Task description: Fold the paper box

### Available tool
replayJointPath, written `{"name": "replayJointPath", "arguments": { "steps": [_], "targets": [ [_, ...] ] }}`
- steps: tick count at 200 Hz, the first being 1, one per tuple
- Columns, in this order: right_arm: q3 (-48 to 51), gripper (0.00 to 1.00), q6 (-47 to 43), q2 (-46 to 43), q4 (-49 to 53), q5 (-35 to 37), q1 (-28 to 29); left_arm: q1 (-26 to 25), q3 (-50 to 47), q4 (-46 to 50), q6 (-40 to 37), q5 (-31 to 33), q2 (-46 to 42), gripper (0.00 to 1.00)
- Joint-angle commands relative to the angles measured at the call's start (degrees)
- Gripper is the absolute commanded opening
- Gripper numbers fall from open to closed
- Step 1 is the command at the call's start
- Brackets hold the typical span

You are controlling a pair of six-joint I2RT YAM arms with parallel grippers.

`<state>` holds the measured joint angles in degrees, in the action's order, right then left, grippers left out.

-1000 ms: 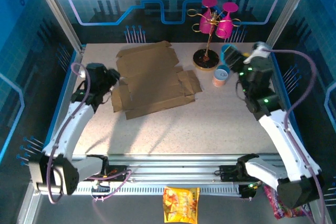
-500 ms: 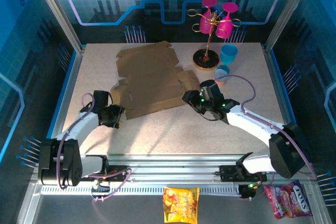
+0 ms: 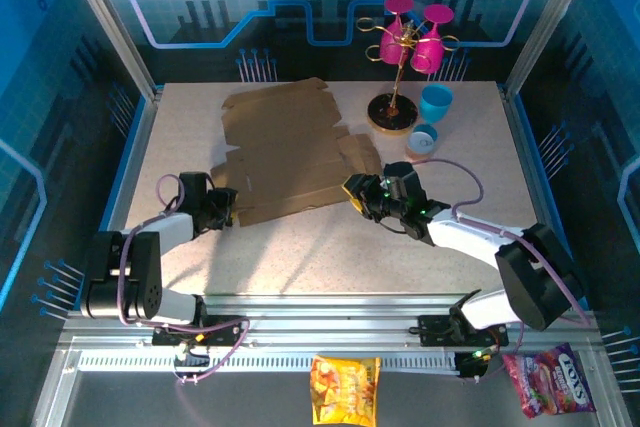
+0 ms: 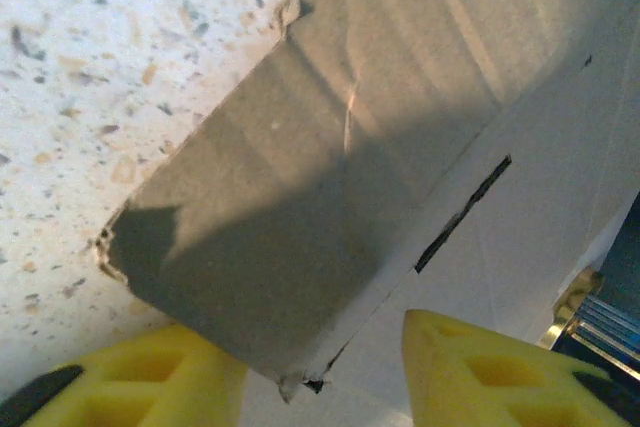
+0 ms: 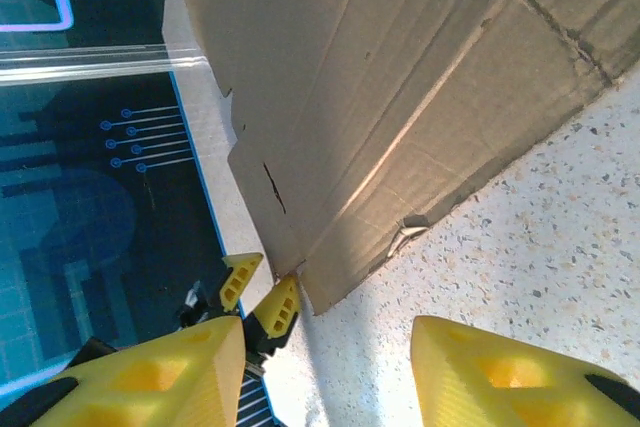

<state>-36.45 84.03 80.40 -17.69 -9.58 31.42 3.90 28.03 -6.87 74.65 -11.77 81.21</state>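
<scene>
Pink cups (image 3: 412,35) on rack (image 3: 392,117); blue cup (image 3: 436,103); snack bag (image 3: 344,387).

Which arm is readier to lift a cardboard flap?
Probably left: the left tool, open, has a corner flap of the paper box between its fingers. The right tool is open, just short of the box's edge.

matt brown cardbd paper box (image 3: 290,147), smooth speckled table (image 3: 320,247)

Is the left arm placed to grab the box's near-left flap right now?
Probably yes: the left gripper is open at the paper box, with the flap corner between its fingers and nothing in the way.
</scene>
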Motion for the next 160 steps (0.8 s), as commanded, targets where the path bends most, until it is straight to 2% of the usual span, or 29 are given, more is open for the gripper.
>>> {"name": "replayJointPath", "arguments": {
  "steps": [1,22,47,92,112,142,160],
  "targets": [
    [1.8,0.48,3.8,1.0,-3.6,-0.6,-0.6,0.6,-1.5,-3.9,0.1,0.7,0.8,0.29],
    [3.6,0.50,6.1,1.1,-5.2,-0.1,-0.3,0.6,-1.6,-5.3,0.5,0.3,-0.1,0.00],
    [5.1,0.52,8.8,1.9,-7.5,0.7,1.0,0.3,0.4,-2.7,1.6,-0.8,-3.5,0.00],
    [2.4,0.59,11.7,7.8,-11.5,2.6,6.3,0.0,3.3,7.6,3.7,-1.6,-15.1,0.00],
    [0.8,0.63,14.6,12.7,-18.2,4.3,9.2,0.0,2.9,9.4,4.9,-2.6,-18.4,0.00],
    [-0.7,0.67,16.8,19.0,-31.8,11.3,12.6,0.1,2.4,10.6,6.3,-3.3,-21.3,0.00],
    [-1.2,0.59,16.6,21.6,-39.6,14.7,13.8,0.0,3.0,11.9,5.9,-3.7,-22.0,0.00]
  ]
}}
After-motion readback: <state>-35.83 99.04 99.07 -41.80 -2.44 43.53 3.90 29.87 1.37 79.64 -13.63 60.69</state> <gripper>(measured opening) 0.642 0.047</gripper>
